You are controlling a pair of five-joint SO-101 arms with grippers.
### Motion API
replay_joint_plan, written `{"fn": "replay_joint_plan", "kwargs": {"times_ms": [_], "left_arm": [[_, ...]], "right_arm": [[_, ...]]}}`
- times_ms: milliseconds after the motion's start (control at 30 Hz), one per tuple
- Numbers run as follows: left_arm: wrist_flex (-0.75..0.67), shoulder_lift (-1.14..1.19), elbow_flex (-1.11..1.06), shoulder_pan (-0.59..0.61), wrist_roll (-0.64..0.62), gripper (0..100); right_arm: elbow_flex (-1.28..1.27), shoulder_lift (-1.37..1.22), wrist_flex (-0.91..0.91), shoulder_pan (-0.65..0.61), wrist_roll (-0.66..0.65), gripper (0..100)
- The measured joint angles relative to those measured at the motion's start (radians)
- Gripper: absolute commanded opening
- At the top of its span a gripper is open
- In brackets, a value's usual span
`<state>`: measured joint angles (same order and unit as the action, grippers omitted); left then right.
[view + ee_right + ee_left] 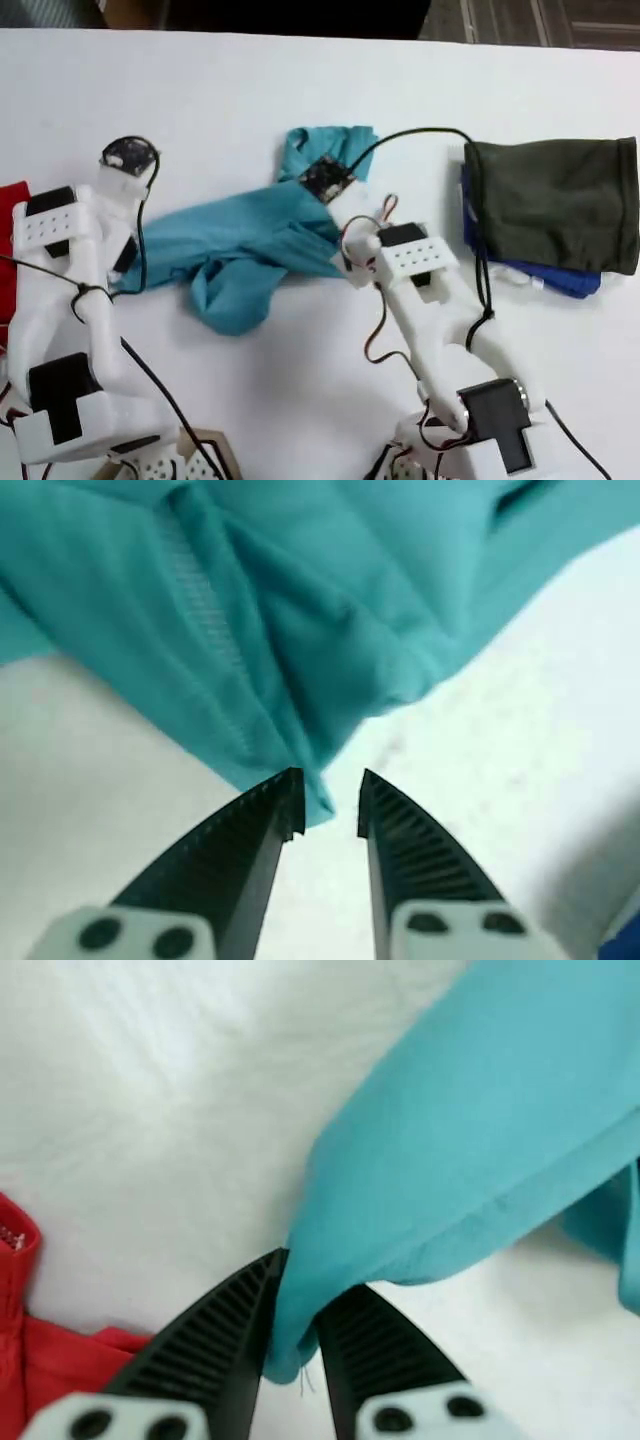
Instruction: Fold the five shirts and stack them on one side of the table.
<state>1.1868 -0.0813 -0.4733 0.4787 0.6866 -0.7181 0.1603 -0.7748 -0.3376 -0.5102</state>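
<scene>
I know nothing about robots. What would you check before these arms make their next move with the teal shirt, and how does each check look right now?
1. Left gripper clamped on a corner of the teal shirt: ok.
2. Right gripper holding the shirt: not ok; its fingers are apart and the cloth edge is beside one tip.
3. Teal shirt spread flat: not ok; it is bunched and twisted.
4. Stack ready: ok; the dark green shirt lies folded on the blue shirt.
5. Red shirt apart from the teal one: ok.
6. Black cable free of the stack: cannot tell.
</scene>
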Motion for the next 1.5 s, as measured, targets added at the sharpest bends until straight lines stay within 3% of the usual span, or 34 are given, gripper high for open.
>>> {"fn": "replay_joint_plan", "kwargs": {"times_ms": [633, 767, 1100, 1267, 1500], "left_arm": [[0.0, 0.0, -0.002, 0.0, -0.003, 3], [0.0, 0.0, -0.002, 0.0, -0.003, 3], [0.003, 0.0, -0.002, 0.0, -0.003, 3], [0.003, 0.0, -0.002, 0.0, -0.003, 3], [0.003, 0.0, -0.002, 0.0, -0.003, 3]], "right_arm": [[0.077, -0.218, 0.021, 0.009, 0.0, 9.4], [0.084, -0.218, -0.021, 0.009, 0.0, 1.3], [0.094, -0.218, -0.117, 0.009, 0.002, 4.7], [0.097, -0.199, -0.175, 0.002, 0.002, 13.2], [0.081, -0.048, -0.247, -0.044, 0.0, 12.3]]}}
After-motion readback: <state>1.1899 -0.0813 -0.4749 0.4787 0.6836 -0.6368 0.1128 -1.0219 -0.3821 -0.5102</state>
